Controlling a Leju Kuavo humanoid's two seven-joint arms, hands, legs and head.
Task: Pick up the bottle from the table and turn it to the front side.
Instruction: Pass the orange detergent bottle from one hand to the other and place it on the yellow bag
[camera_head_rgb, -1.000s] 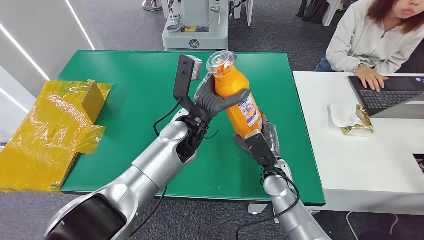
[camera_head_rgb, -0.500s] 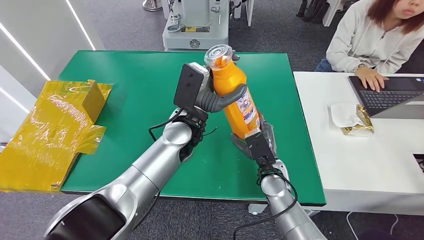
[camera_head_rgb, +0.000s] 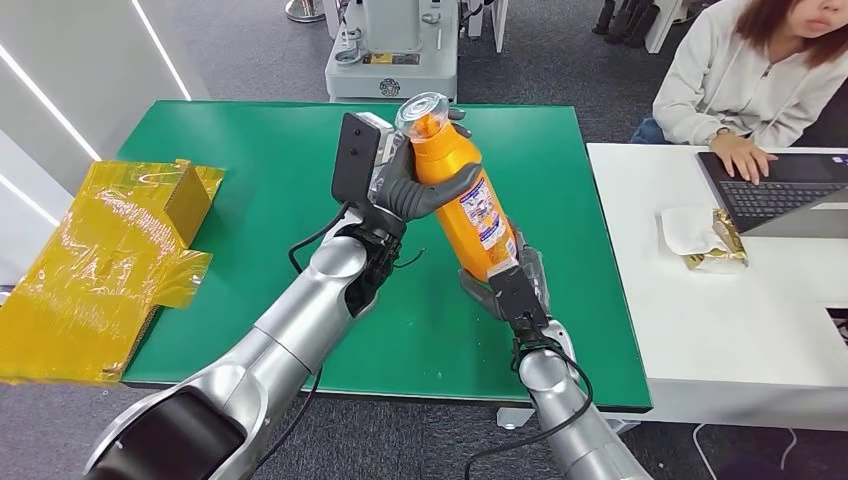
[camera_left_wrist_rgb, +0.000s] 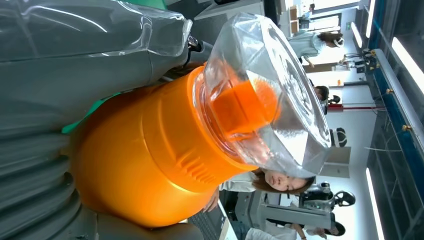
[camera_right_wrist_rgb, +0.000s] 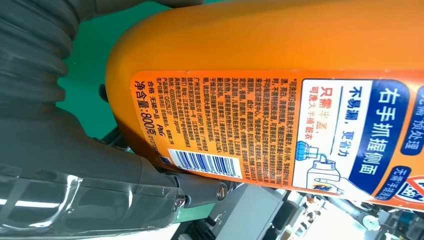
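Above the green table (camera_head_rgb: 250, 180), we hold the tilted orange plastic bottle with clear cap (camera_head_rgb: 462, 190): our left hand (camera_head_rgb: 415, 190) fingers wrap its neck, our right hand (camera_head_rgb: 510, 285) fingers clamp its base.

Bright, even indoor lighting from overhead strips; soft, faint shadows on the green table (camera_head_rgb: 250, 180). Sharp head view, slight stretching at edges. Glare on the bottle's clear cap (camera_left_wrist_rgb: 270, 95), washed-out ceiling lights behind. Crisp label print (camera_right_wrist_rgb: 280, 130) up close, blurred background beyond.
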